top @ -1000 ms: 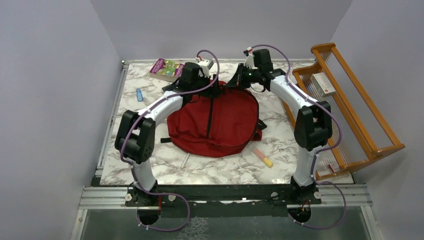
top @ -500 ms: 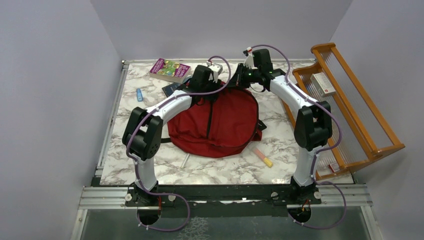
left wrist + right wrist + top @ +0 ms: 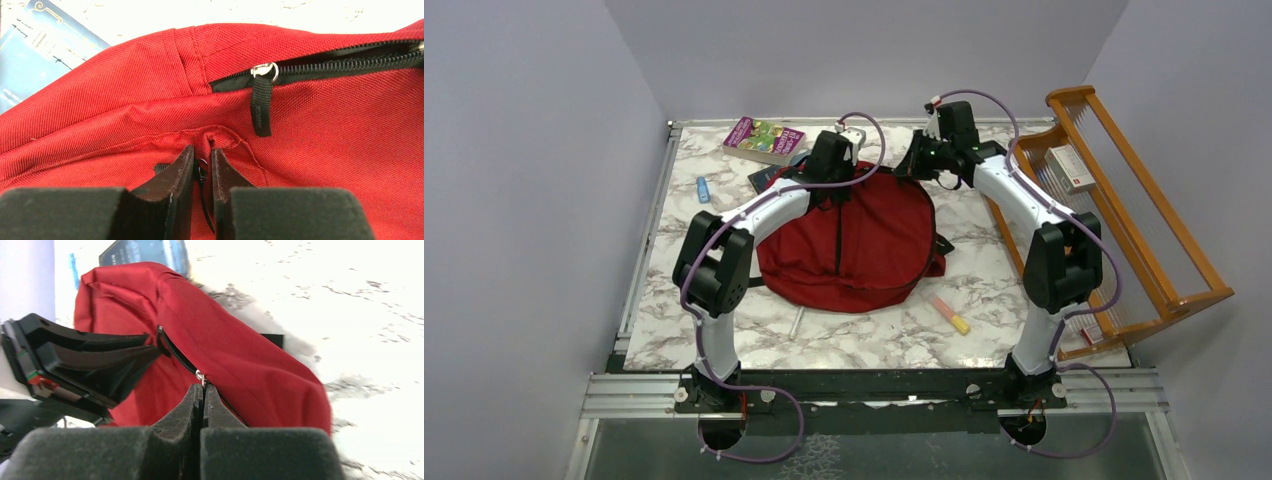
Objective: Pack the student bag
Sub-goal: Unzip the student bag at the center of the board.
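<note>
The student bag [image 3: 854, 240], a red backpack, lies flat in the middle of the marble table. Its black zipper [image 3: 350, 62] runs along the far top edge. My left gripper [image 3: 831, 188] is at the bag's far top. In the left wrist view, my left gripper [image 3: 202, 155] has its jaws drawn close on a pinch of red fabric and a small black ring with a cord. My right gripper [image 3: 202, 388] is shut on a black zipper pull, whose silver ring [image 3: 200, 376] shows just past the tips. From above, my right gripper [image 3: 911, 165] sits at the bag's far right corner.
A purple book [image 3: 764, 138] and a dark blue book [image 3: 769, 177] lie at the far left of the bag. A small blue item [image 3: 703, 189] lies further left. An orange-yellow marker [image 3: 949, 314] lies near right. A wooden rack [image 3: 1124, 210] holding a box [image 3: 1070, 168] stands on the right.
My left arm has come down onto the bag's far top and its jaws have closed down. My right wrist has shifted slightly right, still shut.
</note>
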You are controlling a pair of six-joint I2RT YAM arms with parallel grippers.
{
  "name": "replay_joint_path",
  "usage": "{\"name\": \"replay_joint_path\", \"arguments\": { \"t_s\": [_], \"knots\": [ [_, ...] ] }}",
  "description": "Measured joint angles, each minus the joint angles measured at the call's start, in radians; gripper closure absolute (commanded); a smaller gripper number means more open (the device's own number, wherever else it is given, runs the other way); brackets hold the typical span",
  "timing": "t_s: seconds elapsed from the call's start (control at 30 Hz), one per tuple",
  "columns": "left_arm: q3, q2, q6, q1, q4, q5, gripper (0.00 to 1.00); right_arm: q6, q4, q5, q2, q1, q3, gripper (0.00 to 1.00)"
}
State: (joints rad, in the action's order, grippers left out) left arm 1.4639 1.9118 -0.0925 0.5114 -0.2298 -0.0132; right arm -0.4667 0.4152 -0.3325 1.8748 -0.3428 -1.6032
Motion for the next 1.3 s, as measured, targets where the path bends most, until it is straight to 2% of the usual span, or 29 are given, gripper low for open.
{"name": "replay_joint_path", "arguments": {
  "t_s": [0.13, 0.37, 0.63, 0.67, 0.93, 1.03, 1.3],
  "knots": [
    [0.0, 0.004, -0.014, -0.01, -0.001, 0.0, 1.0, 0.024, 0.022, 0.064, -0.052, 0.032, 0.066, 1.0],
    [0.0, 0.005, -0.047, -0.042, -0.005, 0.011, 1.0, 0.045, 0.039, 0.088, -0.133, 0.103, 0.198, 1.0],
    [0.006, 0.007, -0.089, -0.083, -0.016, 0.077, 1.0, 0.048, 0.035, 0.086, -0.222, 0.107, 0.341, 1.0],
    [0.01, 0.007, -0.091, -0.085, -0.02, 0.085, 0.97, 0.047, 0.032, 0.084, -0.232, 0.107, 0.354, 1.0],
    [0.034, 0.006, -0.1, -0.111, -0.028, 0.176, 0.53, 0.05, 0.004, 0.004, -0.288, 0.114, 0.362, 1.0],
    [0.044, -0.009, -0.101, -0.127, -0.028, 0.205, 0.47, 0.05, -0.008, -0.031, -0.3, 0.12, 0.327, 1.0],
    [0.079, -0.148, -0.096, -0.14, 0.053, 0.328, 0.42, 0.05, -0.029, -0.075, -0.319, 0.121, 0.236, 1.0]
  ]
}}
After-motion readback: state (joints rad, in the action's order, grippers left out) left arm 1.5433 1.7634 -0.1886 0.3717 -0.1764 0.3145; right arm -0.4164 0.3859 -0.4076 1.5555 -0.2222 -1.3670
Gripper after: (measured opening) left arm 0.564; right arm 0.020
